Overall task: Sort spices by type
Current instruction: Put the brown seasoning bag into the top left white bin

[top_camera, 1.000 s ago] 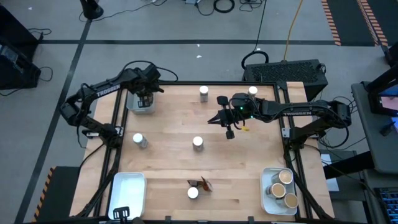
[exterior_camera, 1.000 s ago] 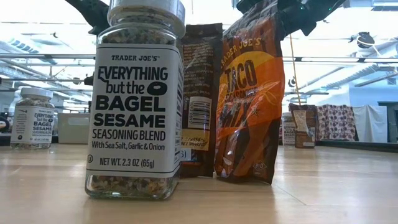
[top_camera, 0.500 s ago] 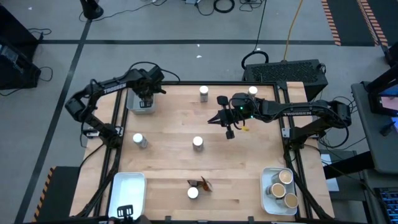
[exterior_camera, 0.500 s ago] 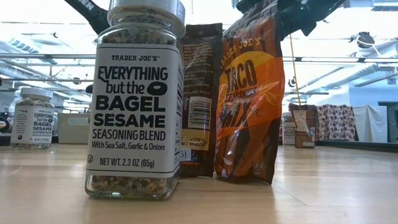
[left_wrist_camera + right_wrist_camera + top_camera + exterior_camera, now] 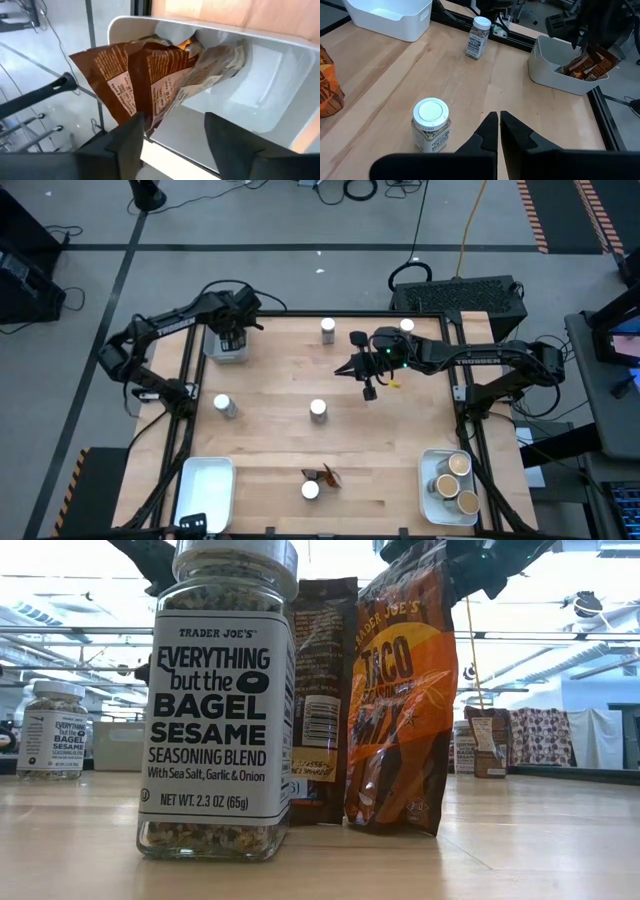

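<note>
now left tool (image 5: 170,140) parted over sachets (image 5: 150,75) in tray (image 5: 260,70); right tool (image 5: 498,127) clenched, empty.

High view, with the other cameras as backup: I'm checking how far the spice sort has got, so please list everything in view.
White-lidded jars: five, white lids, spread over the table.
Tan-lidded jars: three, tan lids, in the front right tray.
Sachets in tray: several, brown, in the back left tray.
Loose sachets: two, brown and orange, front centre, beside a white-lidded jar.
Trays: three, white, at front left, front right and back left.
Table: one, light wood.
Left gripper: open, over the back left tray.
Right gripper: shut, above the table's back middle.
</note>
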